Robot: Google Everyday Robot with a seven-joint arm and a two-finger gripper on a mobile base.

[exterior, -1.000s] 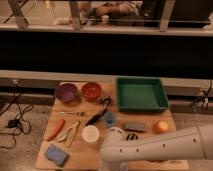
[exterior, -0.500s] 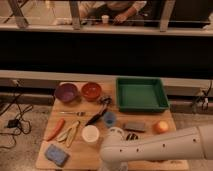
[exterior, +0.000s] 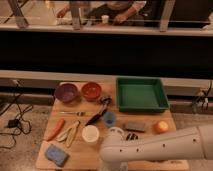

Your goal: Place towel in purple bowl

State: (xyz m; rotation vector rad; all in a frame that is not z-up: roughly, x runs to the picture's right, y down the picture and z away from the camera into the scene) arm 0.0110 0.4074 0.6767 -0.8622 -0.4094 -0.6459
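Looking at a fat white arm (exterior: pixel 160 145) lying across from the right side, low over the near edge of the table (exterior: pixel 77 150). Hiding the gripper out of sight, past the arm's bent end at the bottom edge. Holding its fingers pinched nearly together. Giving no way to tell what, if anything, is between them.

Covering the front right of the table with that arm. Leaving bare wood at the front, between the arm's bent end and a blue pad (exterior: pixel 56 154) in the front left corner.

Seeing a green tray (exterior: pixel 141 95) at the back right, close to the back edge. Finding the purple bowl (exterior: pixel 66 93) at the back left, near the left and back edges, just beside a red bowl (exterior: pixel 91 91).

Finding a cup near the front middle, just left of the arm. Seeing a black tool (exterior: pixel 99 112) and a small blue thing (exterior: pixel 109 118) lying behind it.

Spotting a pale forked tool (exterior: pixel 68 133) and a long orange thing (exterior: pixel 54 129) left of the cup, near the left edge. Spotting a grey block (exterior: pixel 135 126) and an orange ball (exterior: pixel 161 126) on the right, just behind the arm.
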